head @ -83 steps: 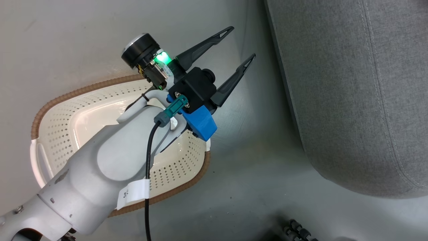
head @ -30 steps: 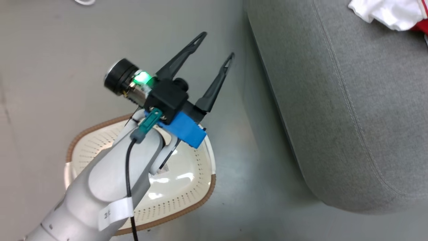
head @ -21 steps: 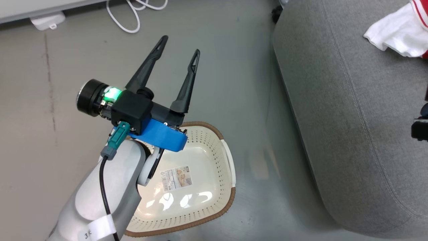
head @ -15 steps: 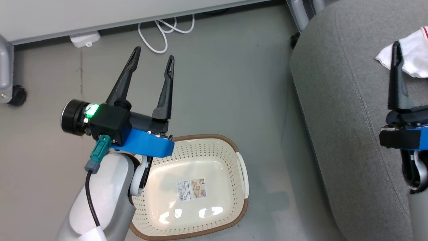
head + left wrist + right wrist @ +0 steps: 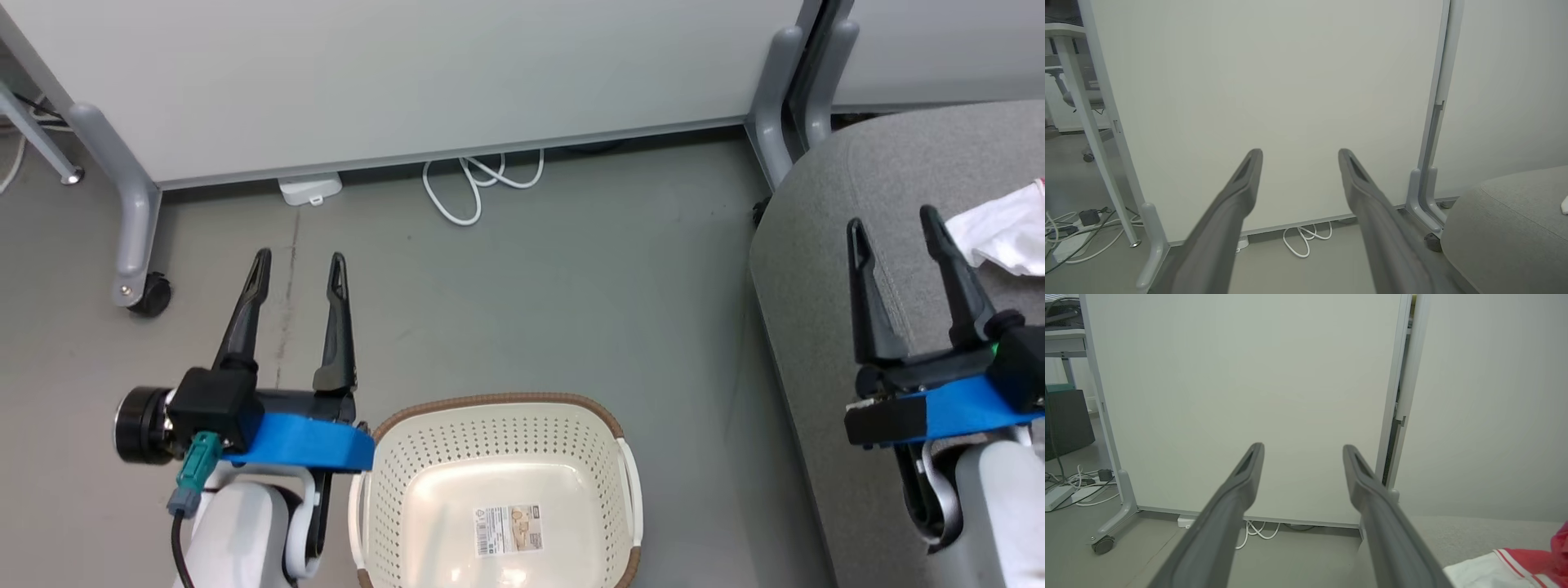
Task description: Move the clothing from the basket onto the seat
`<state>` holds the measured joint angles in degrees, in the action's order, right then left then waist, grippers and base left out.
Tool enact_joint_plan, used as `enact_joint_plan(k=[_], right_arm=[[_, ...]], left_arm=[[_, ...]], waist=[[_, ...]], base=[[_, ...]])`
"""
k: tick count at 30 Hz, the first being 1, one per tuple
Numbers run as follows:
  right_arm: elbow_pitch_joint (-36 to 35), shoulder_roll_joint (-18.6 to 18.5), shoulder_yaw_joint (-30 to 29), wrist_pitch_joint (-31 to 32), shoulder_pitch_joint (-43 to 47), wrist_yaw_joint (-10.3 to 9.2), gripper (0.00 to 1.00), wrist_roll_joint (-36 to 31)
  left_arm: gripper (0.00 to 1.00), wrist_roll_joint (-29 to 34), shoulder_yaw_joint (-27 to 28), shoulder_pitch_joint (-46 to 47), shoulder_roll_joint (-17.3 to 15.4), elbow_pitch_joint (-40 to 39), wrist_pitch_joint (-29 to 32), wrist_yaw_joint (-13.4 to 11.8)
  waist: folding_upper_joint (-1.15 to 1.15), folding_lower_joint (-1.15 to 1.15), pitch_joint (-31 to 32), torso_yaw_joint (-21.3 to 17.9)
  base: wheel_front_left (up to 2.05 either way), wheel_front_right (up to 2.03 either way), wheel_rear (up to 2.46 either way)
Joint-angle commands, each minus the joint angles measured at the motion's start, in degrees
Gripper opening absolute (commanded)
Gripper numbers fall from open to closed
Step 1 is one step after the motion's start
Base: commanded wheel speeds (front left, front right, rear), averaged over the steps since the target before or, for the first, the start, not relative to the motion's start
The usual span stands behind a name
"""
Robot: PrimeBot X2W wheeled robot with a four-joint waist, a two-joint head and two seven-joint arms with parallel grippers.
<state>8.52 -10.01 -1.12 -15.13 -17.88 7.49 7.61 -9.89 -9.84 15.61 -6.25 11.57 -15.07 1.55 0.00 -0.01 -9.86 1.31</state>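
While both arms hover with nothing between their fingers, the cream-white perforated plastic laundry basket with a brown woven-look rim (image 5: 490, 398) sits on the grey floor at the bottom centre of the head view, with the label sticker (image 5: 510, 529) on its smooth inner bottom in plain sight. Just left of the basket, the left gripper (image 5: 300, 257) has its two long dark fingers spread apart, pointing toward a pale partition panel (image 5: 408, 73). A looped white cable (image 5: 473, 184) lies at the panel's foot. To the right stands the large grey fabric-upholstered seat with rounded edges (image 5: 816, 327), well apart from the basket. The right gripper (image 5: 891, 217) hangs over the seat, its fingers likewise spread wide. The soft red-and-white clothing (image 5: 1004, 237) lies on the seat, just beside the right gripper's outer finger. The right wrist view shows a white band with thin red stripes and bright red fabric at its lower right corner.
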Motion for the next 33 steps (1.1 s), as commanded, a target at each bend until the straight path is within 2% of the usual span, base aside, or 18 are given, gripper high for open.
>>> enact_joint_plan(k=[1,16,33], right_arm=[[0.39,0.68,-0.26,-0.03,2.39,0.01,1.0,-0.1],[1.21,4.26,-3.51,-0.03,12.81,0.01,1.0,0.22],[2.33,6.57,-4.97,-0.03,17.1,0.01,1.0,0.52]], left_arm=[[1.0,0.39,1.17,-2.05,0.56,-0.18,-0.14,0.47],[1.0,2.42,6.12,-10.08,2.91,-0.5,-0.15,3.25],[1.0,1.95,6.15,-12.96,3.37,1.91,-0.15,4.42]], waist=[[0.0,0.01,1.99,0.7],[0.0,0.01,6.99,1.55],[0.0,0.01,8.95,1.95]], base=[[0.0,0.0,0.0],[0.0,0.0,0.0],[0.0,0.0,0.0]])
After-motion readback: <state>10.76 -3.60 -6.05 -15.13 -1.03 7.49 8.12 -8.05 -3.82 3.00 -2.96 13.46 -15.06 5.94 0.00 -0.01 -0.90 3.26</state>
